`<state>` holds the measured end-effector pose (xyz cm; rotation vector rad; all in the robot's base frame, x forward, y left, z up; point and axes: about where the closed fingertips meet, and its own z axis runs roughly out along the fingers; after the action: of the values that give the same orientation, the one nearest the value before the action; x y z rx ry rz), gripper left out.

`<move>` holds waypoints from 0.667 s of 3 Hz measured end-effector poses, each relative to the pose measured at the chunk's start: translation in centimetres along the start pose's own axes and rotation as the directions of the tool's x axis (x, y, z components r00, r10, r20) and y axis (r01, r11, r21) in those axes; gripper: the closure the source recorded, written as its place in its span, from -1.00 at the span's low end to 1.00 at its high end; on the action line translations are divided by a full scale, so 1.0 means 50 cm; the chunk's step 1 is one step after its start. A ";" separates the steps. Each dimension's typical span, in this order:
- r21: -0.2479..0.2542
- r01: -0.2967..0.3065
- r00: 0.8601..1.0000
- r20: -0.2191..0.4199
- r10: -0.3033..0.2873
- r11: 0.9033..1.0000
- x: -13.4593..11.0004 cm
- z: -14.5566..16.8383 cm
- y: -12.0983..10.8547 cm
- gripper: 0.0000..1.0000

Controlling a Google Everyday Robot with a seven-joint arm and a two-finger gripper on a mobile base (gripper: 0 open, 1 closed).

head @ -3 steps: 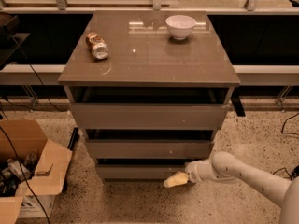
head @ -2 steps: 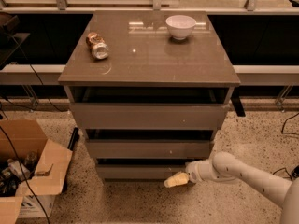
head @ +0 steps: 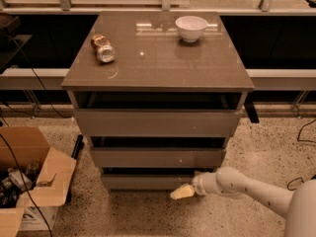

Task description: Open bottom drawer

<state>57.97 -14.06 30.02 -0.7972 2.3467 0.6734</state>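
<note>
The bottom drawer (head: pixel 143 182) is the lowest, narrowest grey-brown front of the cabinet's three, with a dark gap above it. My gripper (head: pixel 180 192) reaches in from the lower right on a white arm. Its pale yellowish fingertips lie low in front of the right part of that drawer front, at its lower edge near the floor. Whether it touches the panel does not show.
A white bowl (head: pixel 191 27) and a tipped can (head: pixel 103 49) rest on the cabinet top (head: pixel 158 58). An open cardboard box (head: pixel 29 181) with clutter stands on the speckled floor at left. Cables lie at left and right. Dark shelving runs behind.
</note>
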 end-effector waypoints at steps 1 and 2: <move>0.103 0.010 1.000 -0.011 -0.008 0.995 0.019 0.039 -0.038 -1.00; 0.177 0.008 1.000 -0.026 -0.003 0.984 0.027 0.080 -0.083 -1.00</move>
<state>61.21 -15.05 25.16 -0.7365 2.3864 0.4467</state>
